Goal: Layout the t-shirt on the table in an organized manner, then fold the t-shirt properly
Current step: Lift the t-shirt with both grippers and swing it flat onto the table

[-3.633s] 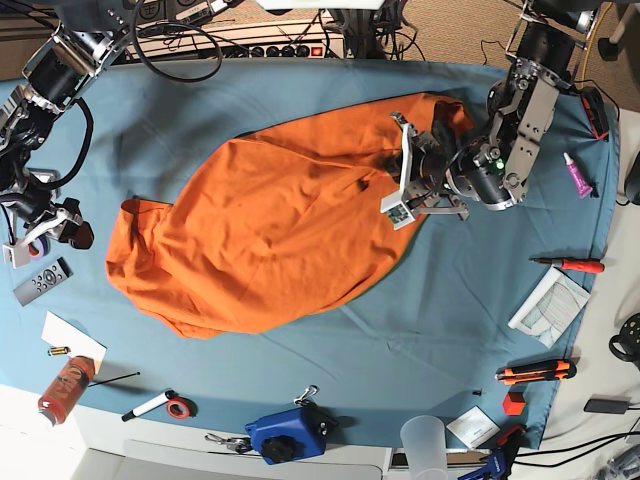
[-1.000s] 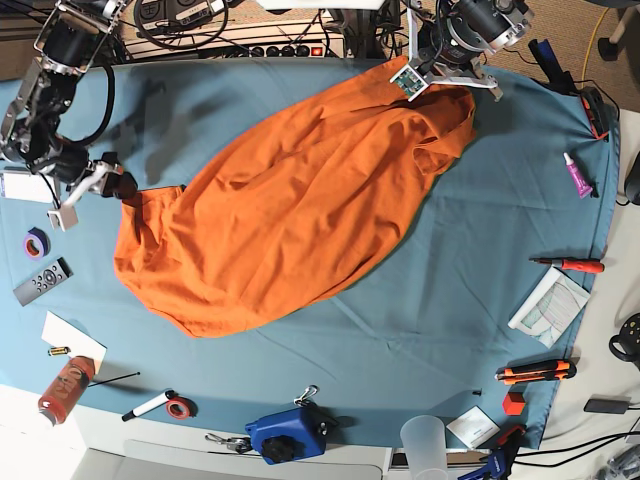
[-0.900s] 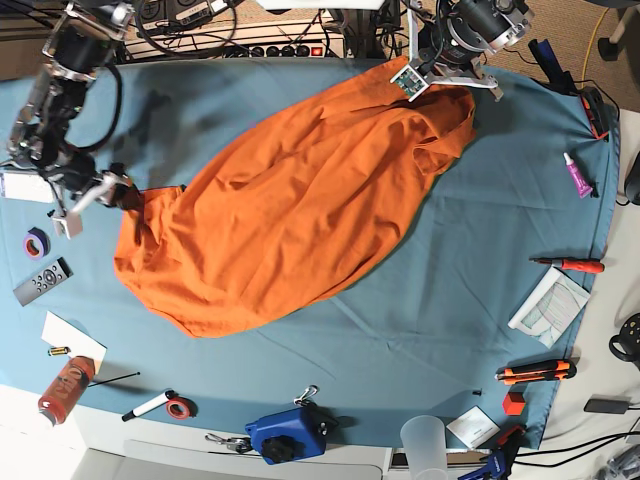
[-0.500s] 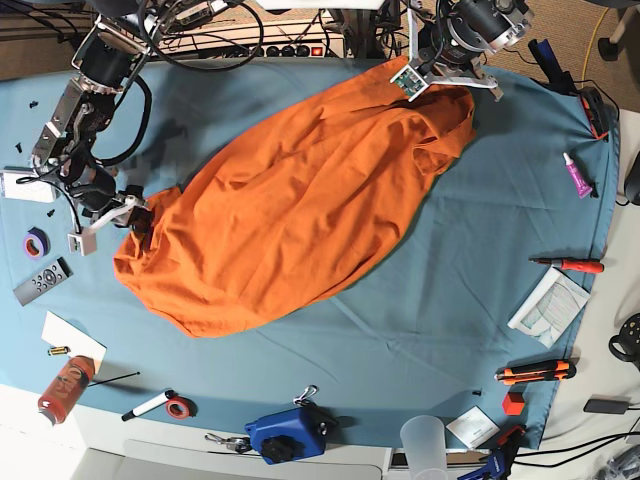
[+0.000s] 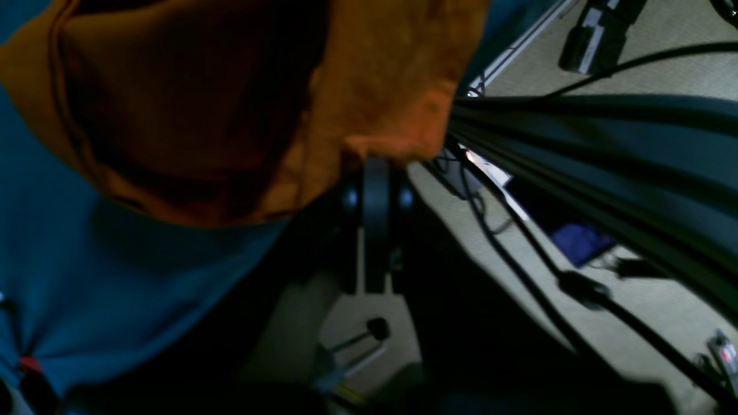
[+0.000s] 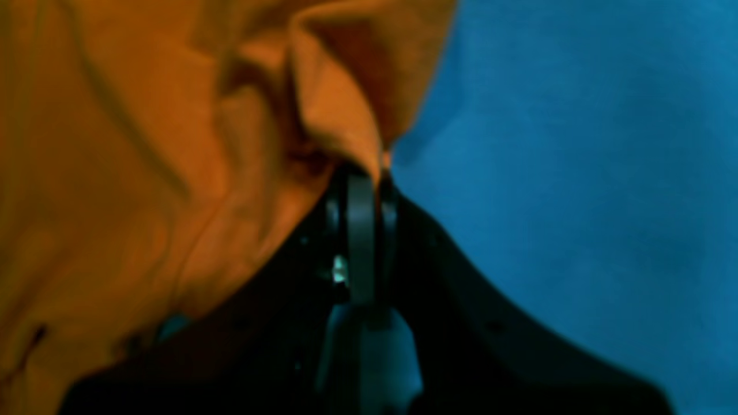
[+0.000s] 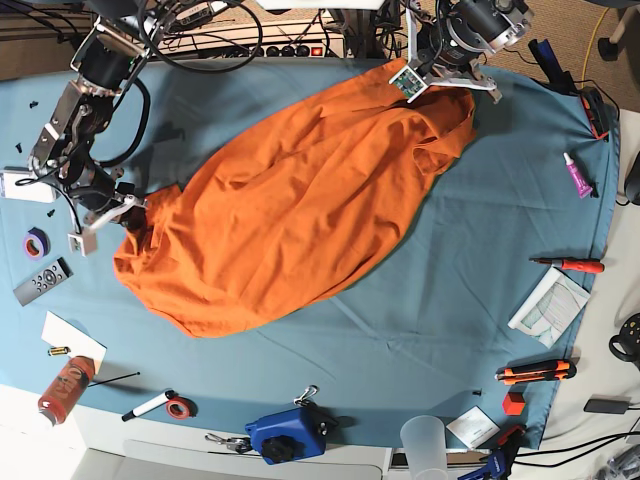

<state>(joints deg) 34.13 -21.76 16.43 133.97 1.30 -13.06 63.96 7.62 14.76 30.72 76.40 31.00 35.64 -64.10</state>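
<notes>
The bright orange t-shirt (image 7: 290,200) lies stretched diagonally across the blue-teal table (image 7: 470,260), from the far right down to the near left. My left gripper (image 7: 432,72) is at the table's far edge, shut on the shirt's upper end; in the left wrist view its jaws (image 5: 375,167) pinch an orange fold (image 5: 392,115). My right gripper (image 7: 128,212) is at the shirt's lower left corner, shut on the fabric; in the right wrist view its jaws (image 6: 363,178) grip an orange edge (image 6: 340,127) over the blue cloth (image 6: 576,173).
Near the left edge lie a remote (image 7: 42,281), purple tape (image 7: 36,241), a white card (image 7: 72,338) and a small orange-red bottle (image 7: 64,388). A blue device (image 7: 288,433) and a plastic cup (image 7: 425,440) sit at the front. Screwdriver (image 7: 570,264), papers (image 7: 548,305) and cutter (image 7: 536,371) lie on the right.
My right arm has swung in from the left edge to the shirt's lower left corner and shut on it. My left gripper has moved to the far edge holding the shirt's upper end.
</notes>
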